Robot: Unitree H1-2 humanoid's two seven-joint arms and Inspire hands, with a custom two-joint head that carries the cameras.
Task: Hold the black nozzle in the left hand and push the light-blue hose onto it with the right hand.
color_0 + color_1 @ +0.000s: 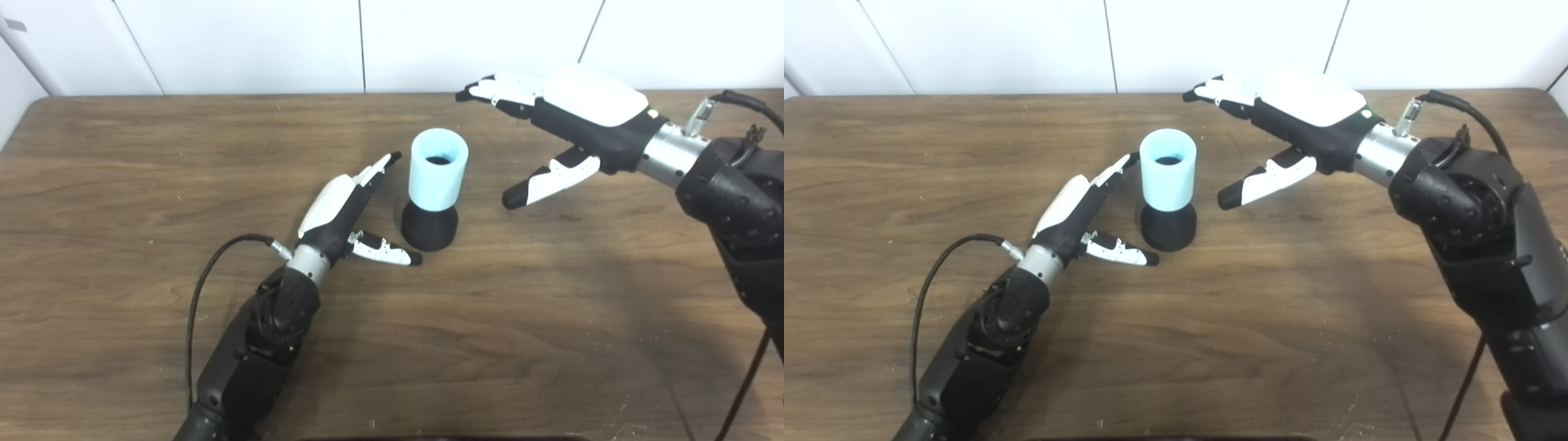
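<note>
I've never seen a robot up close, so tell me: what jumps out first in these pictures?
At the middle of the brown wooden table stands a light-blue hose seated upright on a black nozzle. Two black-and-white hands flank it, both open and holding nothing: the left hand lies low just beside it, fingertips near the hose, while the right hand hovers farther off to the other side.

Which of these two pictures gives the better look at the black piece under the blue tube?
Both are about equally good. The black nozzle shows whole in the left eye view, clear of the left hand, standing under the light-blue hose. The right eye view shows it too, with that hand's thumb tip just below its lower left edge.
</note>
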